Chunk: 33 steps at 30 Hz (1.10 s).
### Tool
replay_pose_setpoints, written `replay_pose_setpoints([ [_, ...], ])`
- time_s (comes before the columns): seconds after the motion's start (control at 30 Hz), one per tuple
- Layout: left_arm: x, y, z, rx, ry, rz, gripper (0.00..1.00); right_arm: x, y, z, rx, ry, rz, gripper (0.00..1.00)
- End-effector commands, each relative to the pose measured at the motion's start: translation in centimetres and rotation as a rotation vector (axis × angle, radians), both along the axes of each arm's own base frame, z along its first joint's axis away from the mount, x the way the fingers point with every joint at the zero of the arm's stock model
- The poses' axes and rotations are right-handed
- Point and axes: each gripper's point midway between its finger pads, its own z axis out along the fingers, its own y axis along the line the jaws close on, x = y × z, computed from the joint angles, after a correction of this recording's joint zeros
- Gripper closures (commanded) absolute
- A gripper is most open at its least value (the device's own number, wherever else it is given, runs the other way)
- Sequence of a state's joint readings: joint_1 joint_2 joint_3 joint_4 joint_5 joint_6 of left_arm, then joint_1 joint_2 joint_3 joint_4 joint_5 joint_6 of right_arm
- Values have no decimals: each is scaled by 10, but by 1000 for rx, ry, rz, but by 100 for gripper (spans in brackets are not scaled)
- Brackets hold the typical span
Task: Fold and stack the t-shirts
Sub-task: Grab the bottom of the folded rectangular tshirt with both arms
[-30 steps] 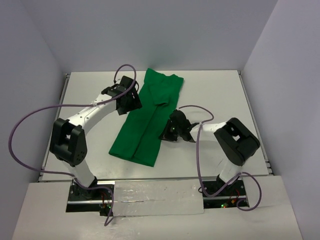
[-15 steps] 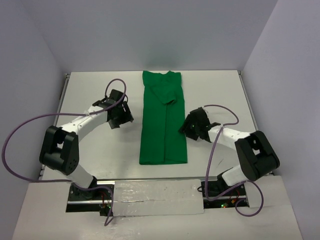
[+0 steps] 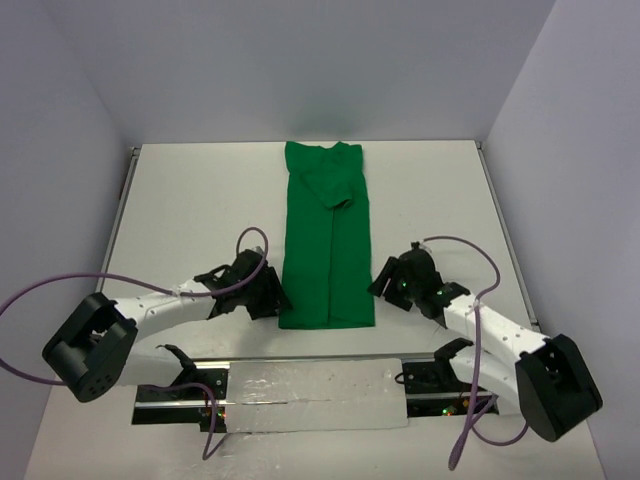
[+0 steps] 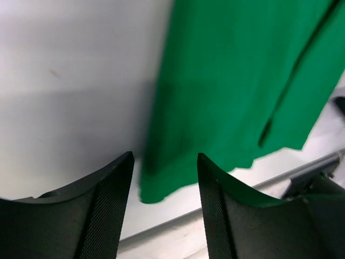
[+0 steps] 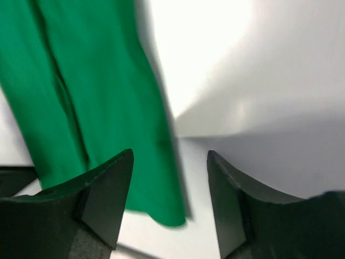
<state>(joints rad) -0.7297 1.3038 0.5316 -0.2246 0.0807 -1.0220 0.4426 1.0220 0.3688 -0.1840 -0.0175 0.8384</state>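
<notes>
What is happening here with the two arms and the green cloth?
Two robot arms are working on a green t-shirt, which lies flat on the table, folded into a long narrow strip. The left gripper is at the strip's near left corner and the right gripper is at its near right corner. Both are open and neither holds the cloth. The shirt is not yet folded into a short packet.

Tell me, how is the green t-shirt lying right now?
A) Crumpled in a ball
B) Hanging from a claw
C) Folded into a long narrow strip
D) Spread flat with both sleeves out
C: the t-shirt lies flat on the table as a long narrow strip, with the left claw and the right claw open beside its near corners, neither gripping it.
</notes>
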Motion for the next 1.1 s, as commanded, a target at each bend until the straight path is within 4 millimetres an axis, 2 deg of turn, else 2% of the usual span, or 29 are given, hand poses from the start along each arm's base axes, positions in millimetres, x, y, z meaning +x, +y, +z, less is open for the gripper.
replay_pose_setpoints([
  [0.0, -9, -21, 2, -75, 0, 63, 43, -49, 4, -23, 40, 119, 20, 37],
  [0.07, -15, -20, -5, -53, 25, 73, 45, -66, 6, -32, 52, 153, 32, 38],
  [0.23, -32, -13, -20, -30, 88, 114, 50, -84, 9, -39, 83, 190, 32, 44],
  [0.47, -50, 7, -31, -13, 122, 147, 50, -92, 4, -43, 65, 203, 17, 48],
  [0.6, -50, 10, -30, -17, 111, 150, 51, -89, 5, -41, 70, 191, 11, 54],
  [0.73, -48, 7, -30, 1, 117, 144, 68, -88, 6, -43, 58, 201, 16, 62],
  [0.8, -47, 5, -30, 5, 116, 137, 89, -87, 6, -41, 57, 196, 19, 74],
  [0.93, -48, -1, -26, 25, 118, 120, 90, -82, 5, -31, 47, 172, 13, 91],
  [1.07, -51, -7, -14, 53, 83, 117, 90, -73, -4, -13, 7, 111, -7, 91],
])
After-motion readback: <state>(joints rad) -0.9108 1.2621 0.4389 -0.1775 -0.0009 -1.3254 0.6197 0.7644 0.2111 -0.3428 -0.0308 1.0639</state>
